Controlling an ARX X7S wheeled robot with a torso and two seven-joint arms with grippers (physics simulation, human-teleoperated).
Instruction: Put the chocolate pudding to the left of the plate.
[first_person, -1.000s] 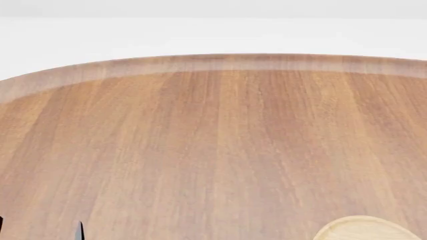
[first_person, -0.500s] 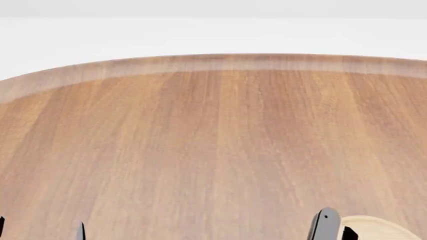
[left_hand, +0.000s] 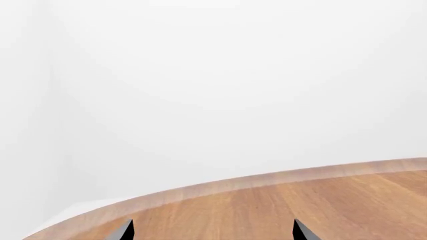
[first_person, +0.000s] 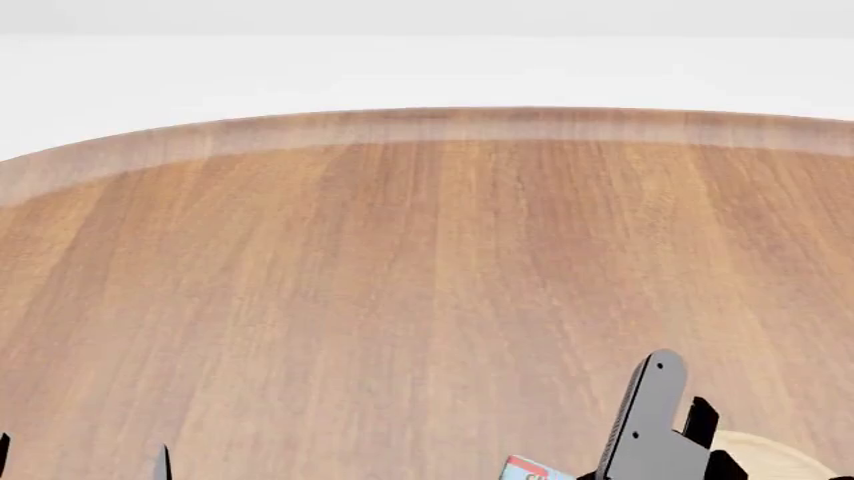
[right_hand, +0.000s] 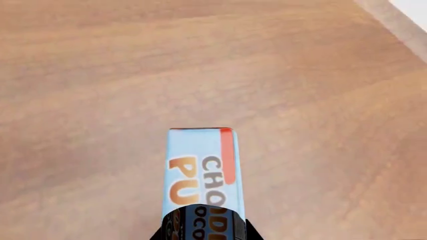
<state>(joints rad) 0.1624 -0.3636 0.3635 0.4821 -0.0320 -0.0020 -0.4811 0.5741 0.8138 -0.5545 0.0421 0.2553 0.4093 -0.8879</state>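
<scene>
The right gripper (right_hand: 205, 225) is clenched on the small light-blue-topped chocolate pudding carton (right_hand: 201, 167), holding it above the round brown wooden table (first_person: 400, 260), just left of the light-wooden plate (first_person: 767, 452). The left gripper (left_hand: 210, 232) shows spread, empty fingertips (left_hand: 127, 231).

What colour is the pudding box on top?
Light blue with red trim on the pudding box, right wrist view.

We see a round wooden table (first_person: 400, 280) with warm brown grain running front to back and a paler band along its curved far edge. Behind it we see a plain white wall (left_hand: 213, 75), with a lighter strip of floor (first_person: 134, 80) showing beyond the table's rim.
</scene>
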